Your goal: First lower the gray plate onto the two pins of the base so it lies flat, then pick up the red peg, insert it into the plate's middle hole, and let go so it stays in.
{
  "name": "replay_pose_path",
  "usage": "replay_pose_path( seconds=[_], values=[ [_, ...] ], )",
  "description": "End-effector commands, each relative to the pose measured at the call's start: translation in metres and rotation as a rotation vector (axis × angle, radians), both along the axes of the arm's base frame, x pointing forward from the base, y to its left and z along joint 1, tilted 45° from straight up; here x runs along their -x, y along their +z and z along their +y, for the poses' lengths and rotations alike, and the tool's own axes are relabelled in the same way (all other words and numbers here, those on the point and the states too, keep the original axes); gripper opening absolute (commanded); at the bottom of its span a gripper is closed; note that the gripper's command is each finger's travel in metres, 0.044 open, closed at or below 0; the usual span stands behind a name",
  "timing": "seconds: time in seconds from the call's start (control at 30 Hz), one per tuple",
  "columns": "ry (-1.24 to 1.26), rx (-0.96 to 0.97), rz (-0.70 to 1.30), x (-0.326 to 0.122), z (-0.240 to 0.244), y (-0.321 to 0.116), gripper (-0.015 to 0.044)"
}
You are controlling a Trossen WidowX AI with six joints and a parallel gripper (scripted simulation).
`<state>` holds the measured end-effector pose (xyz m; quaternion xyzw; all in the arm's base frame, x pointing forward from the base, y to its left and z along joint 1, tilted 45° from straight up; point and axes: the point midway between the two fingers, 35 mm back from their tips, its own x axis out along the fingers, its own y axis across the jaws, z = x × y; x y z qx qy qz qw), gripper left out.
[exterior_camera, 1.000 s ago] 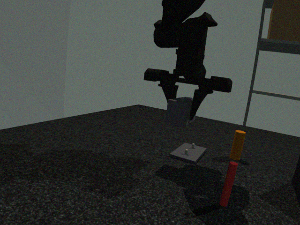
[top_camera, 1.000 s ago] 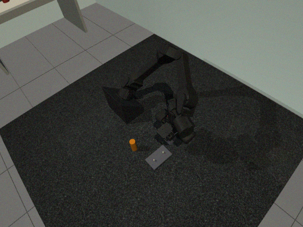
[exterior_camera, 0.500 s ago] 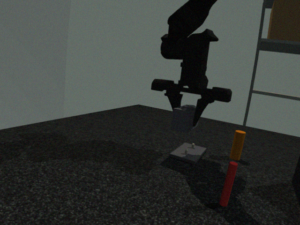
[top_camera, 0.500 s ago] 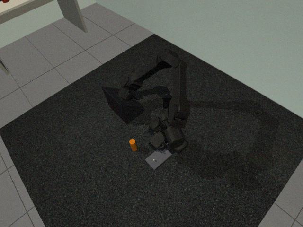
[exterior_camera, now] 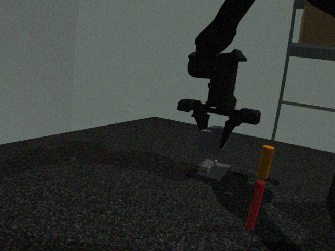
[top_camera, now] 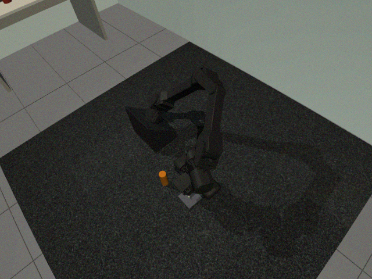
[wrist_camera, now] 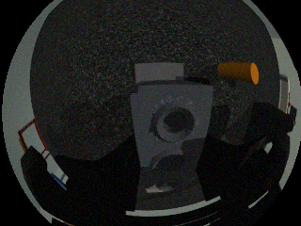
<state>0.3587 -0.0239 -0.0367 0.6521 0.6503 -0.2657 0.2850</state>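
The dark mat covers most of the floor, with pale tiles along its left and near edges and the wall running along its far right edge. Wide stretches of mat lie open toward the left and near edges.

The arm rises from its dark block near the middle of the mat and folds down toward the near side. Its claw points straight down and is clenched on the gray plate, gripping it by two opposite edges; the plate hangs on edge between the fingers, in the air directly above the base. Through the wrist view the plate's middle hole faces the camera, with a strip of the base showing beyond the plate's far edge.

The base lies flat on the mat, its two pale pins upright and bare.

The orange cylinder stands upright just beside the base. The red peg stands upright too, near the orange cylinder and apart from the base, untouched.
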Motion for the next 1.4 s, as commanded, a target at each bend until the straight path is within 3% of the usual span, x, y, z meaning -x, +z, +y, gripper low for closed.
replay_pose_path(
  seconds=[0.0, 1.37],
  values=[
    [-0.001, 0.001, 0.003, 0.003, -0.003, -0.011, 0.0],
    [-0.001, 0.001, 0.004, 0.003, 0.008, -0.026, 0.0]
  ],
)
